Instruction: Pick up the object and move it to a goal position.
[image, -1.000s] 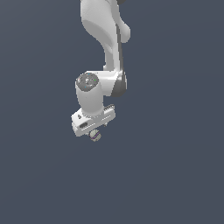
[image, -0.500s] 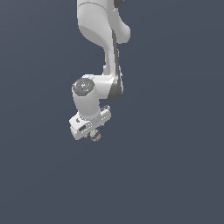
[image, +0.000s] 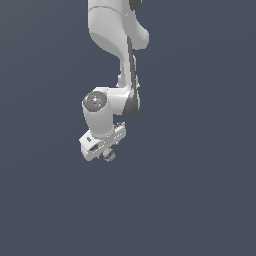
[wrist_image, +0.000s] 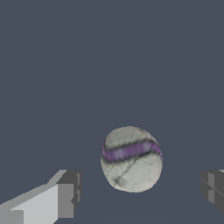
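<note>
The gripper (image: 106, 154) hangs with its jaws spread apart, the purple-striped ball (wrist_image: 131, 159) lying between the fingers (wrist_image: 65, 200) untouched.

Small round ball (wrist_image: 131, 159): pale greyish-tan, faint dark seam lines in patchwork pattern, one wavy purple band across upper half. In exterior view (image: 107, 156) it read only as tiny grey-purple speck.

Glossy white robot arm (image: 112, 30): white shells, dark grey strip along elbow joint, dark grey disc cap on wrist.

White blocky pincer (image: 106, 155): white body, dark grey fingertip pads (wrist_image: 70, 192).

Background was uniform slate blue-grey, no pattern.
</note>
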